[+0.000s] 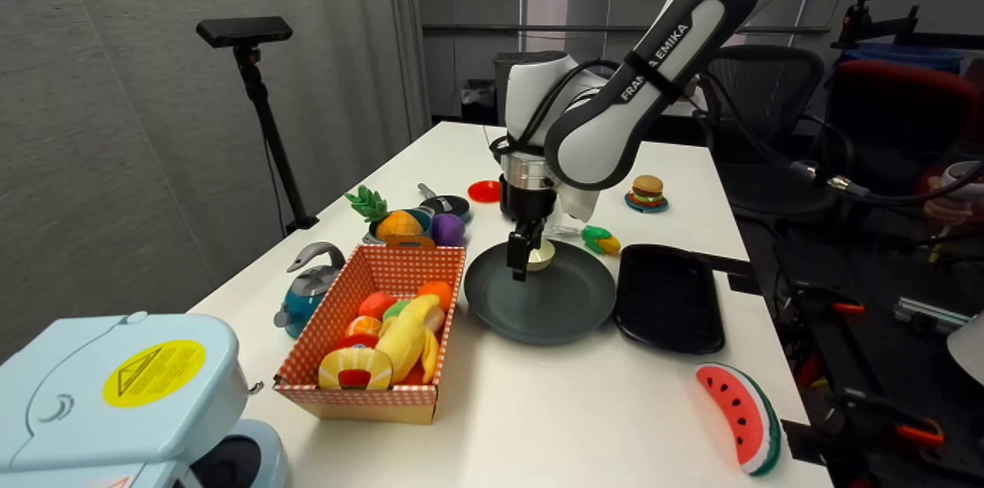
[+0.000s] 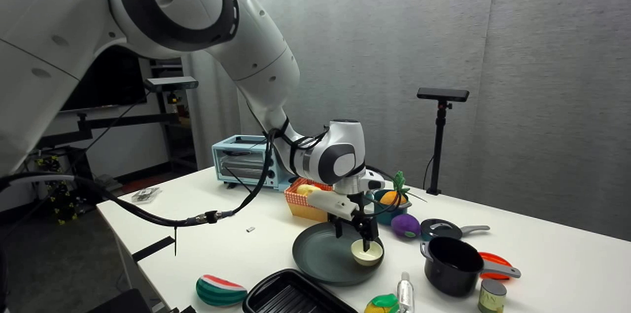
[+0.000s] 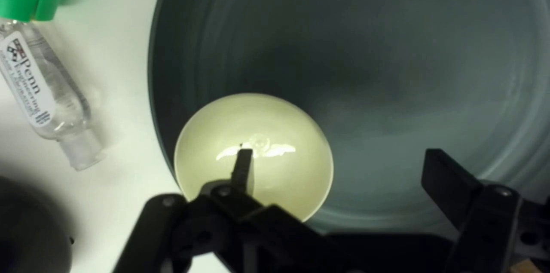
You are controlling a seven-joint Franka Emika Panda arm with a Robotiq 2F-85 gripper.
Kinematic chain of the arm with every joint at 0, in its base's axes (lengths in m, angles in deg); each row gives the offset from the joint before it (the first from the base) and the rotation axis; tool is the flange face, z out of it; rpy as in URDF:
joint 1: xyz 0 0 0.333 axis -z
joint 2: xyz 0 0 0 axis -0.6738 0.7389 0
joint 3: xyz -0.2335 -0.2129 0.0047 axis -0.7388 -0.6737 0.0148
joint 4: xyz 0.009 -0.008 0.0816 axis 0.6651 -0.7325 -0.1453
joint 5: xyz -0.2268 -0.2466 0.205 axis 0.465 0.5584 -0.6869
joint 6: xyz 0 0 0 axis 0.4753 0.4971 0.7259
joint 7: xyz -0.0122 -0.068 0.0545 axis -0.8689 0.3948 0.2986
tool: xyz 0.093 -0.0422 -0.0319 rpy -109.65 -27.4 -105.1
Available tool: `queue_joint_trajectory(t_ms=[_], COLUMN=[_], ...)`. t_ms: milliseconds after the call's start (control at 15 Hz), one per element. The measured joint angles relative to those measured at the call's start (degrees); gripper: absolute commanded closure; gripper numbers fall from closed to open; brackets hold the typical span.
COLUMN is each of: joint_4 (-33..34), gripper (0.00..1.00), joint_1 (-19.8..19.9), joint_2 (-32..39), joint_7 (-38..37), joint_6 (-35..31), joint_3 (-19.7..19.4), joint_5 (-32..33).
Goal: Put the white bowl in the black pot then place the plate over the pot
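The white bowl [image 2: 367,258] rests near the edge of the large dark plate [image 2: 320,254], upright. In the wrist view the bowl [image 3: 283,135] lies under the left finger, while the right finger stands over bare plate [image 3: 386,71]. My gripper [image 3: 338,152] is open, and one side of the bowl's rim falls between its fingers without being gripped. Whether the fingertip inside the bowl's outline touches it, I cannot tell. The black pot [image 2: 452,273], with a grey handle, stands on the table beside the plate; its dark edge [image 3: 30,225] shows at lower left in the wrist view.
A black squarish tray [image 1: 667,300] lies beside the plate. A checkered basket of toy fruit [image 1: 450,319] stands close on its opposite side. Near the pot are a clear bottle [image 2: 405,293], a can [image 2: 492,295], a red dish [image 2: 495,261] and a lidded pan [image 2: 440,228].
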Motion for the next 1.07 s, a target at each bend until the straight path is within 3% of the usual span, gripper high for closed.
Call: queue_joint_trajectory(t_ms=[67,200,333,400,467,933,1067], joint_4=[0.0,0.3,0.8,1.0,1.2,1.6,1.8], gripper=[0.22,0.19,0.25,0.47,0.47,0.99,1.0], joint_1=[0.0,0.1,0.3,0.5,0.6,0.9,0.9], joint_2=[0.1,0.5,0.9,1.0,1.1,1.9,2.2], joint_7=[0.0,0.0,0.0,0.0,0.0,-0.1,-0.1], joint_6=[0.0,0.0,0.0,0.0,0.0,0.0,0.0], joint_3=[0.1,0.0,0.0,0.0,-0.1,-0.1,-0.2], joint_5=[0.0,0.0,0.0,0.0,-0.1,-0.8,-0.8])
